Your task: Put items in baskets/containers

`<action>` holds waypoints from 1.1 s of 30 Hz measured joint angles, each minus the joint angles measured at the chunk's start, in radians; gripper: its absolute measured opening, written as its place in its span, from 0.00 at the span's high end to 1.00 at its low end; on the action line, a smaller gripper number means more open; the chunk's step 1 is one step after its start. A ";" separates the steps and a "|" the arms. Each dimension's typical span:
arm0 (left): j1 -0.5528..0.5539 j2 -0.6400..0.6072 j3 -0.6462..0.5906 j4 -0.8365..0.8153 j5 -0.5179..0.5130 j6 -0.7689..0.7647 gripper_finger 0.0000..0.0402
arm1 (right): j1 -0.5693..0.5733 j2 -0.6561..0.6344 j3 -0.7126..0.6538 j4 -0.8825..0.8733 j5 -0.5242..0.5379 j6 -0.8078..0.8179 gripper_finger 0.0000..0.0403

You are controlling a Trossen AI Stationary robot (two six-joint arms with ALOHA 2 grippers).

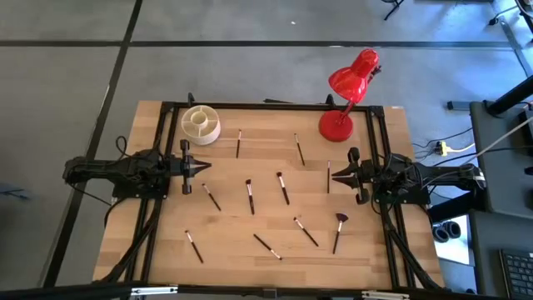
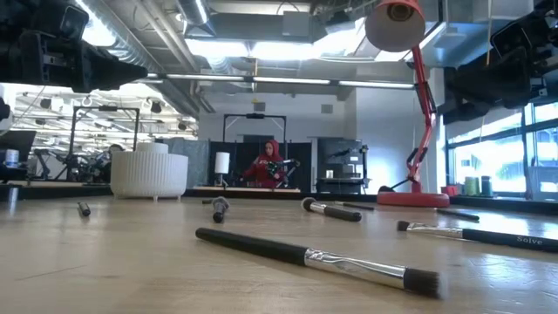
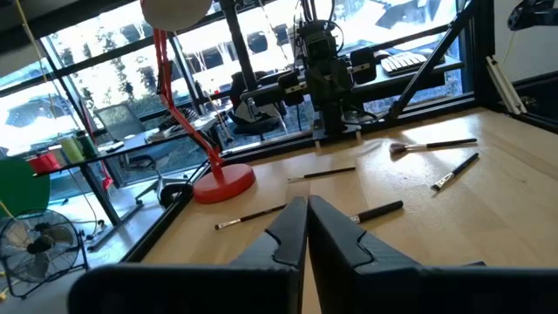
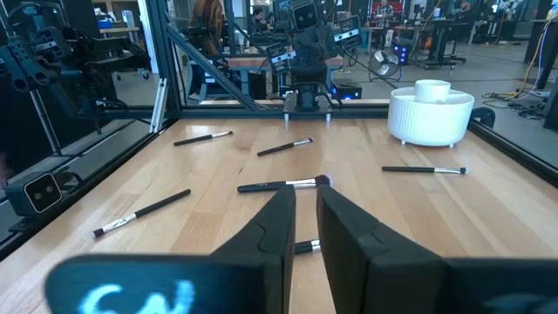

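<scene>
Left gripper: fingers together, empty, left edge.
Right gripper: nearly together, empty, right edge.
Brushes: scattered flat mid-table.
Cup: far left.
Risk: thin handles could slip or roll from a pinch.

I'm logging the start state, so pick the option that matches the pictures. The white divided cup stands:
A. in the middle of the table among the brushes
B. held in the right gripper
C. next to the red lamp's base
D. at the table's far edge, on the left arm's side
D: in the high view the cup stands at the far edge just beyond the left gripper, well apart from the red lamp.
</scene>
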 joint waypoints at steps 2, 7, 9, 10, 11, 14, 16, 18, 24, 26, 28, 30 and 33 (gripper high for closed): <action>0.000 0.000 0.000 0.000 0.000 0.000 0.98 | 0.000 0.000 0.000 0.000 0.000 0.000 0.87; 0.000 0.000 0.000 0.000 0.000 0.000 0.97 | 0.000 0.000 0.000 0.000 0.000 0.000 0.87; 0.000 0.000 0.000 0.000 0.000 0.000 0.97 | 0.000 0.000 0.000 0.007 0.007 0.000 0.87; 0.000 0.000 0.000 0.000 0.000 0.000 0.97 | 0.000 0.000 0.000 0.027 0.027 0.000 0.87; 0.000 0.000 0.000 0.004 -0.007 0.001 0.97 | 0.000 0.000 0.000 0.067 0.052 0.000 0.87; 0.000 0.000 0.000 0.091 -0.111 0.058 0.98 | 0.000 0.000 0.000 0.226 0.081 0.037 0.87; 0.000 0.001 0.000 0.152 -0.128 0.064 0.98 | 0.000 0.000 0.000 0.330 0.072 0.082 0.87; 0.000 0.001 0.000 0.238 -0.105 -0.008 0.98 | 0.000 0.000 0.000 0.435 0.073 0.106 0.87; 0.000 0.000 0.000 0.465 -0.047 -0.227 0.97 | -0.002 0.001 0.001 0.526 0.228 0.074 0.87; 0.000 0.000 0.000 0.504 -0.047 -0.249 0.97 | -0.002 0.012 0.001 0.478 0.310 0.127 0.87; 0.000 0.000 0.000 0.526 -0.047 -0.251 0.97 | -0.002 0.031 0.001 0.408 0.397 0.205 0.87; 0.000 0.000 0.000 0.538 -0.060 -0.246 0.98 | -0.002 0.059 0.001 0.311 0.476 0.303 0.87; 0.001 0.000 0.000 0.541 -0.188 -0.156 0.99 | -0.002 0.116 0.001 0.189 0.573 0.476 0.87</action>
